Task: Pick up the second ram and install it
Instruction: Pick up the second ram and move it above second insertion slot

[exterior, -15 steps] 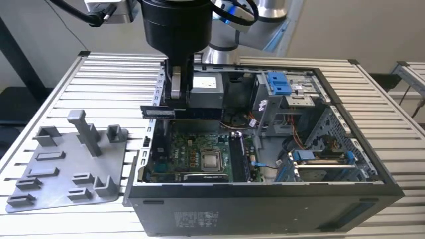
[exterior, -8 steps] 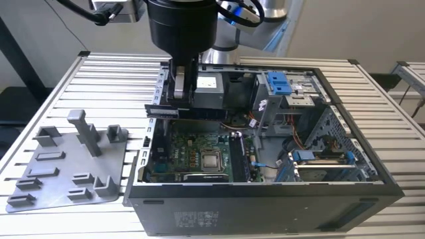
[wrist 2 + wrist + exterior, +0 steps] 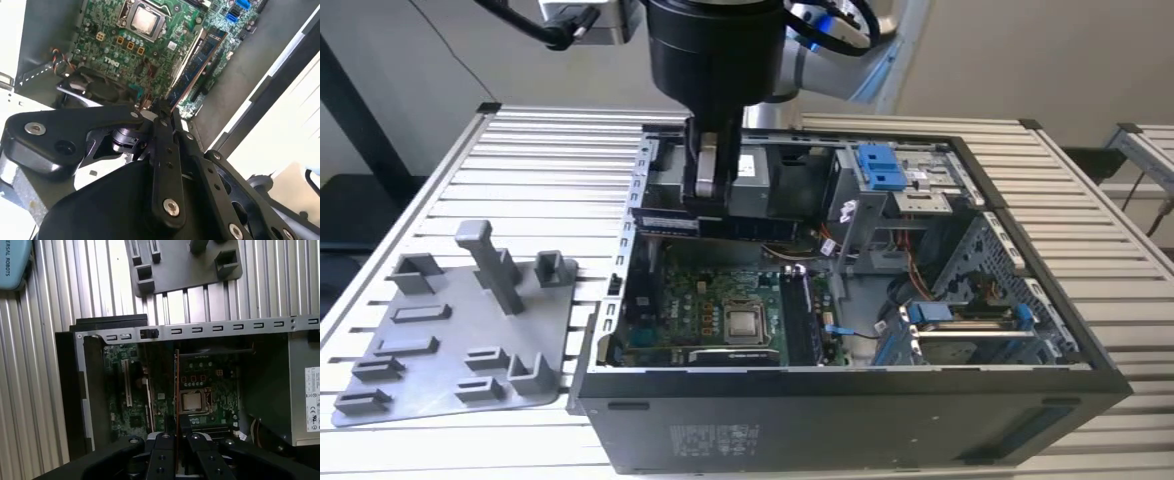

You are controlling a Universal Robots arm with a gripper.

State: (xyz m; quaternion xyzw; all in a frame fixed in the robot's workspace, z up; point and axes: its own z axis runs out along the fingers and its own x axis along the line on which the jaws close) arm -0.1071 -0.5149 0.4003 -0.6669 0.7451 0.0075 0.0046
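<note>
Looking into the open computer case [image 3: 854,405], I saw the motherboard [image 3: 700,300] and its bare processor [image 3: 744,322] below the gripper [image 3: 707,212], a metal box [image 3: 754,195] close behind it, and the grey holder tray [image 3: 454,340] outside on the slatted table [image 3: 520,150]. The fingers covered the stick's middle, and I could make out the memory slots. Pinched between the fingers, the second ram [image 3: 767,228] hung level over the board, its long axis running across the exterior view.

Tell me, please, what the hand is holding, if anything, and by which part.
The hand holds the memory stick, gripped at its upper long edge near the middle of its length.
</note>
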